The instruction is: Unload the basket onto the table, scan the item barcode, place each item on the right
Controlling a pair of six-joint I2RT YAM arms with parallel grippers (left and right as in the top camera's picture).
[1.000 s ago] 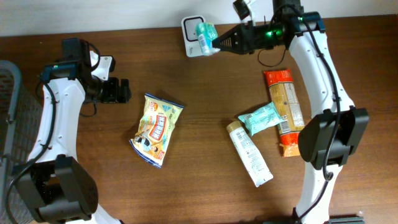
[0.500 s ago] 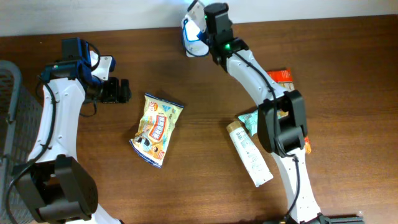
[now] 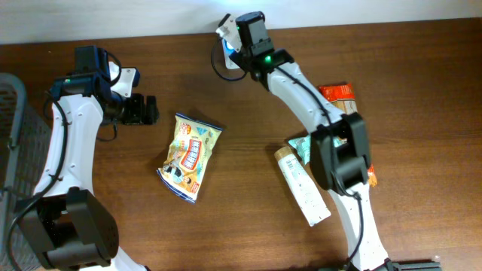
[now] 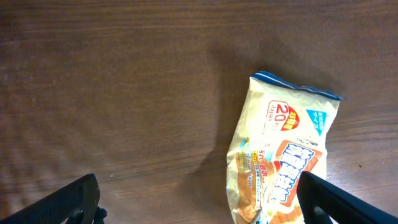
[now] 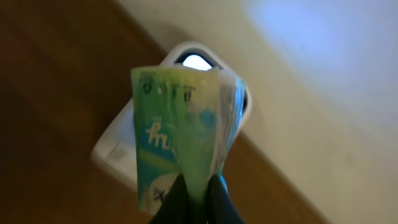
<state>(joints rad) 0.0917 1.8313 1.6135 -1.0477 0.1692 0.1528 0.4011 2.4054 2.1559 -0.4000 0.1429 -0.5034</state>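
Green packet: where is it? (K.)

Off the table; pinched at one edge by the right gripper, jaws clenched on it; held over the white scanner at the far edge of the wood, by the pale wall; whether packet and scanner touch, cannot tell. (M.)

Barcode readable? (K.)

Cannot tell; the wrist view gives only green print with white lettering, blurred. (M.)

Left gripper? (K.)

Released, jaws spread wide; it hangs above bare wood on the left side, near the yellow snack bag; the bag lies flat, apart from the fingers. (M.)

Rest of the table? (K.)

White tube and orange packet lie on the right side, the latter partly under the right arm; grey wire basket at the left edge. (M.)
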